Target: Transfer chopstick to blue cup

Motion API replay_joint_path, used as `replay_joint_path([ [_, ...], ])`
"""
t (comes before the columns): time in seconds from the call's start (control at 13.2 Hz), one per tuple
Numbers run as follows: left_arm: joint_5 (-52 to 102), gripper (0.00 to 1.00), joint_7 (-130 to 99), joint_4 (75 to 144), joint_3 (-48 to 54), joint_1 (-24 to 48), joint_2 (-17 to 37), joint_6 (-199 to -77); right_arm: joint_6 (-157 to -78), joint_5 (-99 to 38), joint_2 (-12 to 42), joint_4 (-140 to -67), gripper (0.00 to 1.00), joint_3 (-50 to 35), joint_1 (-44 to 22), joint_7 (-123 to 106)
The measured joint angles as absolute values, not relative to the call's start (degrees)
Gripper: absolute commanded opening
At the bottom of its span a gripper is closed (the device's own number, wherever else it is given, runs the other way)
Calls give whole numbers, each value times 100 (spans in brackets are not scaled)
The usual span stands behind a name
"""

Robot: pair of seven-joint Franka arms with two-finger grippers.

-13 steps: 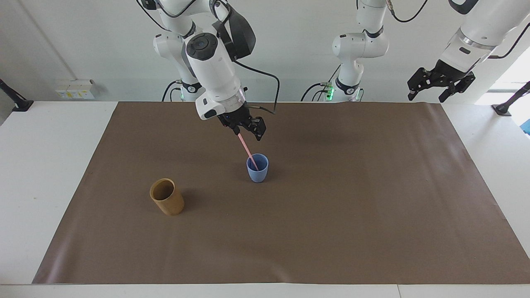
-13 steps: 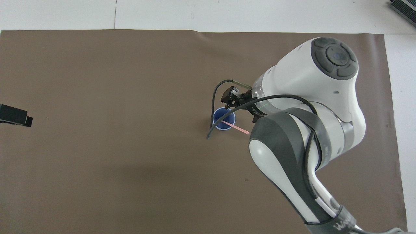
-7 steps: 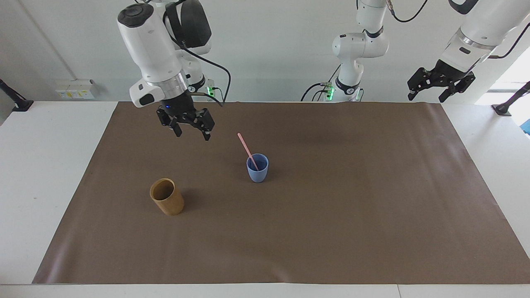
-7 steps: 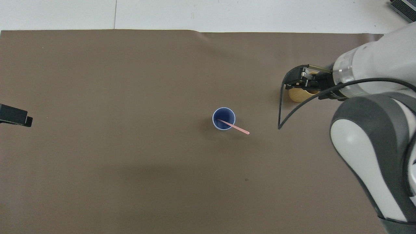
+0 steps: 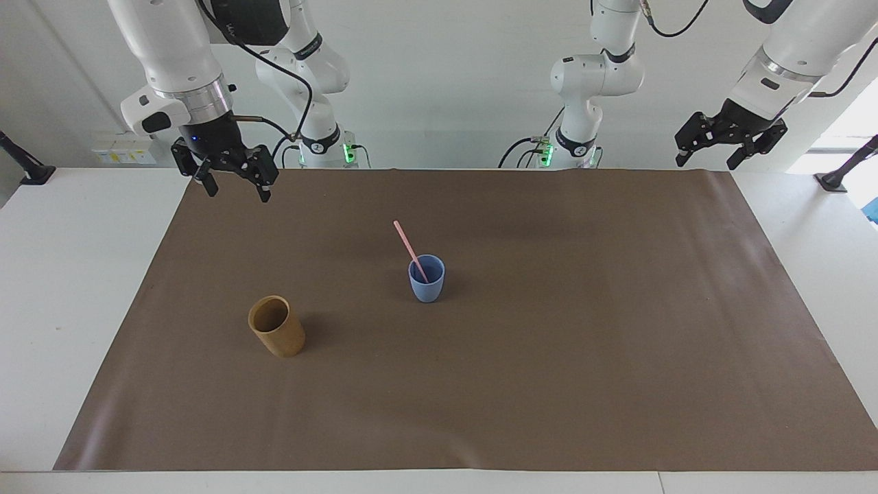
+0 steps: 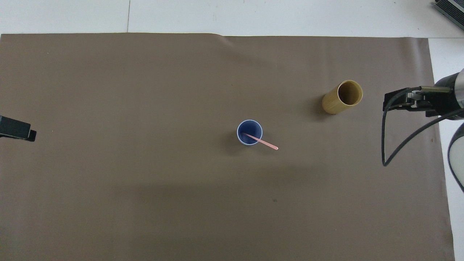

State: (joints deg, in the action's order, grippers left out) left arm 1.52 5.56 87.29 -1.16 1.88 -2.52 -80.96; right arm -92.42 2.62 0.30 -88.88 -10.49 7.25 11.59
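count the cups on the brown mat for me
2. The blue cup stands mid-mat with the chopstick leaning in it. The tan cup stands farther from the robots, toward the right arm's end. None looks hidden.

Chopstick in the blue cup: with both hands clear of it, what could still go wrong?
1. The chopstick leans steeply on the blue cup's rim, mostly sticking out; it might tip the cup or slide out.
2. The right hand hangs open over the mat's edge; a low sweep could catch the tan cup.

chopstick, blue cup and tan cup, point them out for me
chopstick (image 5: 405, 239), facing view, on the shaft above the rim
blue cup (image 5: 427, 291), facing view, on its outer wall
tan cup (image 6: 333, 103), overhead view, on its side wall
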Motion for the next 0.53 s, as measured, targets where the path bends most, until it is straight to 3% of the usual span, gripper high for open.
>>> replay_joint_path([
  [0.3,152,100,556,8729,-116,188,-252,-8096,-8322,299,32,-8428,100,-1099,706,1159],
  [0.53,152,100,556,8729,-116,188,-252,-8096,-8056,285,197,-8002,100,-1164,687,1159],
])
